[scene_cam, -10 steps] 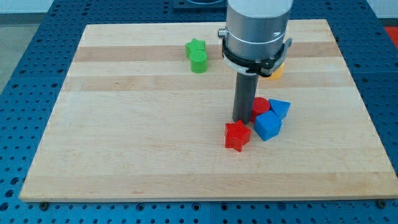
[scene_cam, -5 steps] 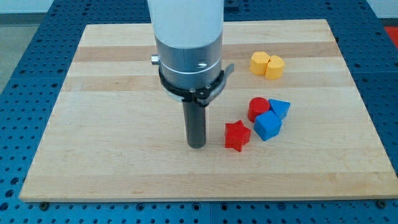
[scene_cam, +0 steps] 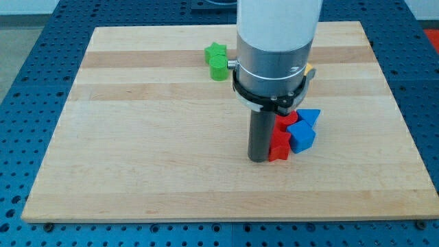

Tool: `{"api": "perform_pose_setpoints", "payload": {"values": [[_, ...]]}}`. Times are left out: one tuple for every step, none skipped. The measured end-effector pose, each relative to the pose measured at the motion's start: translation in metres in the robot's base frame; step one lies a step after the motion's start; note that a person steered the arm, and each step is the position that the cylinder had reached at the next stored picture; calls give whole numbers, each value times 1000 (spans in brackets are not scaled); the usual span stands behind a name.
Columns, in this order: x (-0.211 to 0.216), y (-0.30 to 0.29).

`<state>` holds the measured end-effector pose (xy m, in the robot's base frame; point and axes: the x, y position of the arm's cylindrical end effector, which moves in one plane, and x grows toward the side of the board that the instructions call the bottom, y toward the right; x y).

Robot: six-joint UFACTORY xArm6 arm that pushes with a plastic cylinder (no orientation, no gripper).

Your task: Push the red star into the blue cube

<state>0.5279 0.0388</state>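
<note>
The red star [scene_cam: 280,147] lies right of the board's middle, pressed against the left side of the blue cube [scene_cam: 302,136]. My tip [scene_cam: 258,158] stands on the board touching the star's left side. A red block [scene_cam: 287,121], shape unclear, sits just above the star, partly hidden by the arm. A blue triangular block [scene_cam: 310,116] sits above the cube.
A green star [scene_cam: 215,52] and a green cylinder [scene_cam: 219,68] sit at the view's top centre. A sliver of a yellow block [scene_cam: 310,69] shows behind the arm's body. The wooden board [scene_cam: 137,137] is ringed by a blue perforated table.
My tip swung from above the star to its left, then moved right against it. The star slid right into the blue cube, which shifted slightly right.
</note>
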Motion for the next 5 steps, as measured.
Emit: {"api": "perform_pose_setpoints", "payload": {"values": [[-62,-38],[-114,-79],[-124,-111],[-129,-124],[-136,-102]]}}
